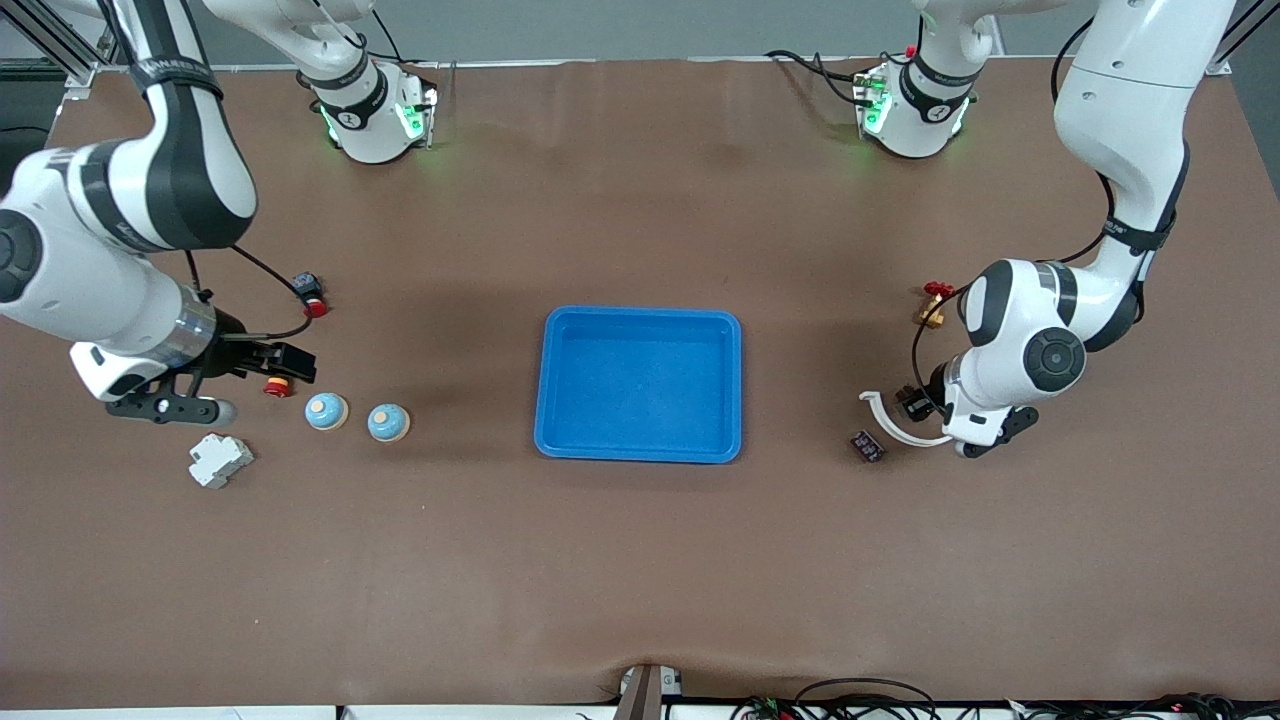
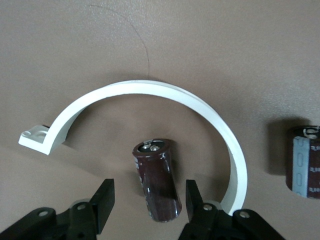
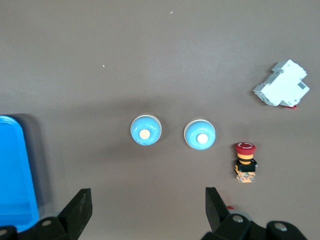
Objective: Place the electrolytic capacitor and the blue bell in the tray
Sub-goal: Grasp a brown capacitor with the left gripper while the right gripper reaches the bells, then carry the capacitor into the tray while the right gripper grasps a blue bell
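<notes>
The blue tray point(image 1: 640, 385) lies at the table's middle. Two blue bells point(image 1: 326, 411) point(image 1: 387, 423) stand side by side toward the right arm's end; the right wrist view shows them too point(image 3: 145, 129) point(image 3: 200, 134). My right gripper point(image 1: 290, 362) is open and empty above the table beside them point(image 3: 147, 197). My left gripper point(image 1: 908, 400) is open and low, its fingers on either side of a dark brown electrolytic capacitor point(image 2: 157, 180) that lies on the table, apart from it. A second capacitor point(image 1: 868, 446) lies nearer the camera.
A white curved clip point(image 1: 895, 425) arcs around the capacitor at the left gripper. A brass valve with a red handle point(image 1: 933, 305) lies farther back. A white breaker point(image 1: 220, 461) and two red push buttons point(image 1: 278, 386) point(image 1: 312, 295) lie near the bells.
</notes>
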